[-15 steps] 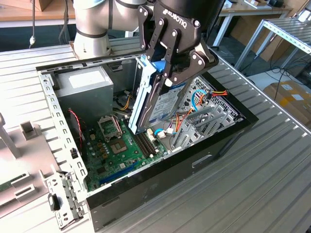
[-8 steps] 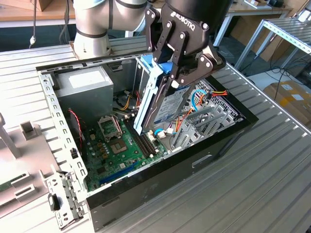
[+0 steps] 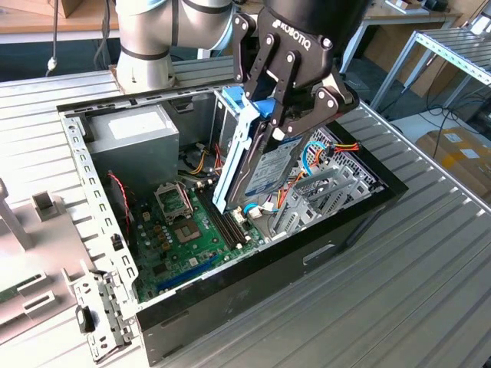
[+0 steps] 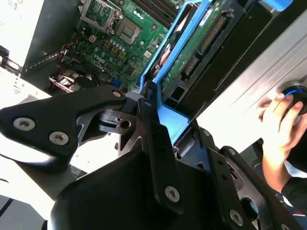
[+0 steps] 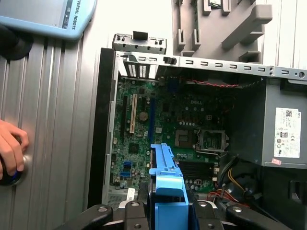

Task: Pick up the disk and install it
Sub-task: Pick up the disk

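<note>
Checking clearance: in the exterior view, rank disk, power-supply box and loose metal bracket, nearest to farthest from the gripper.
1. disk: held by the gripper.
2. power-supply box: inside the case, exterior view's left.
3. metal bracket: outside the case, lower left.

Black pincer (image 3: 295,115), blue-sided silver disk (image 3: 270,167), green motherboard (image 3: 180,230), grey power supply (image 3: 134,136) with white sticker.

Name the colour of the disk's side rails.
Blue: the disk's plastic side rails, clearest in the exterior view.
</note>
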`<action>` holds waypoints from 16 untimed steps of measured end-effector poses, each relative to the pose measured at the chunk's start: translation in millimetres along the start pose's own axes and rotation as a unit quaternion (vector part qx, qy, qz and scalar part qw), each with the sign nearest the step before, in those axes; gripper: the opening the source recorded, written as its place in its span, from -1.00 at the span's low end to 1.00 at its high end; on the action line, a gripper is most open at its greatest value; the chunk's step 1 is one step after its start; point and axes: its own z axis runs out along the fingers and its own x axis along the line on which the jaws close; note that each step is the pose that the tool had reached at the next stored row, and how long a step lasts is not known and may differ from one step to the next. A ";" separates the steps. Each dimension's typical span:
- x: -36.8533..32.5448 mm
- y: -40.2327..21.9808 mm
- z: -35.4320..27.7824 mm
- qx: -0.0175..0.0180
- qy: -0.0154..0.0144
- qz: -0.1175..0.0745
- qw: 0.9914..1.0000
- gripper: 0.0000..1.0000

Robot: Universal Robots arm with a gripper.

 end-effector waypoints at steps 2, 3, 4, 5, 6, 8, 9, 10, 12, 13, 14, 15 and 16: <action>-0.1 0.0 -2.0 0.000 0.000 0.000 1.000 -0.26; -0.1 0.1 -2.9 0.000 0.000 0.000 1.000 -0.26; -0.1 0.1 -3.5 0.000 0.000 0.000 1.000 -0.26; -0.1 0.1 -3.5 0.000 0.000 0.000 1.000 -0.26; -0.1 0.1 -3.5 0.000 0.000 0.000 1.000 -0.26; -0.1 0.1 -3.5 0.000 0.000 0.000 1.000 -0.26; -0.1 0.1 -3.6 0.000 0.000 0.000 1.000 -0.26; -0.1 0.1 -3.5 0.000 0.000 0.000 1.000 -0.26; -0.1 -0.4 -3.5 0.000 0.000 0.000 1.000 -0.26; 0.0 -1.0 -3.5 0.000 0.000 0.000 1.000 -0.26; 0.1 -1.8 -3.5 0.000 0.001 0.000 1.000 -0.26; 0.5 -3.4 -3.6 0.000 0.001 0.000 1.000 -0.26; 0.8 -4.7 -3.6 0.000 0.001 0.000 1.000 -0.26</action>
